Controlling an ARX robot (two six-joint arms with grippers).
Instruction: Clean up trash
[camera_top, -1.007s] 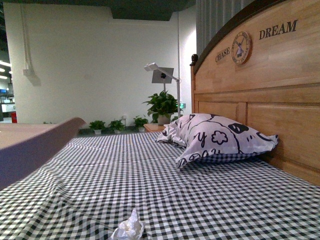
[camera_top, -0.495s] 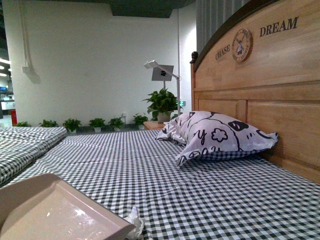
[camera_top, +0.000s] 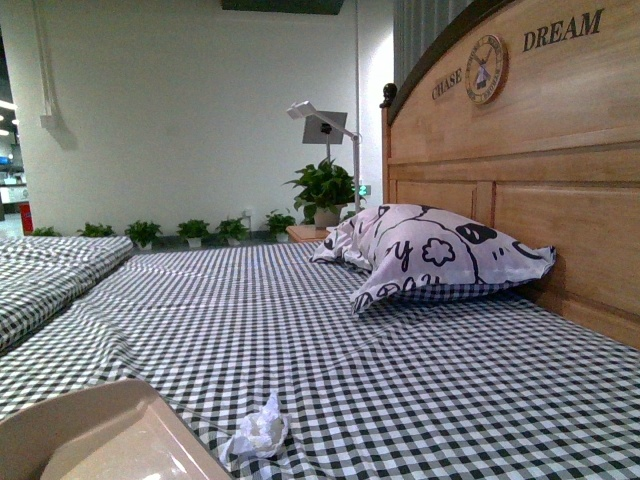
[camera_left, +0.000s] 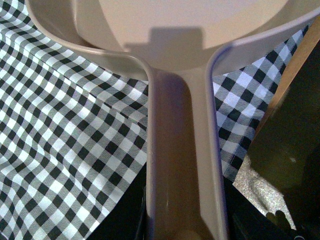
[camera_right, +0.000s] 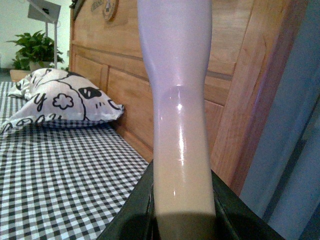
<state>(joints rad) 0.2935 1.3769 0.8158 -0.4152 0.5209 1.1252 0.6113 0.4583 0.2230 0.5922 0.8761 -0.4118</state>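
One view, the front, shows the wad (camera_top: 258, 435) just beside the dustpan (camera_top: 100, 440). Each wrist view shows jaws clamped: left gripper (camera_left: 185, 222) on the dustpan, right gripper (camera_right: 182, 212) on a handle (camera_right: 175, 100) jutting ahead.

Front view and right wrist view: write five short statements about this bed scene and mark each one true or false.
1. The tissue wad lies on the checked sheet, outside the dustpan. True.
2. In the front view the dustpan sits to the right of the wad. False: it is to the left of it.
3. The pillow lies beside the wooden headboard. True.
4. The headboard reads SWEET HOME. False: it reads CHASE DREAM.
5. The right arm carries nothing. False: the right gripper holds a long pale handle.
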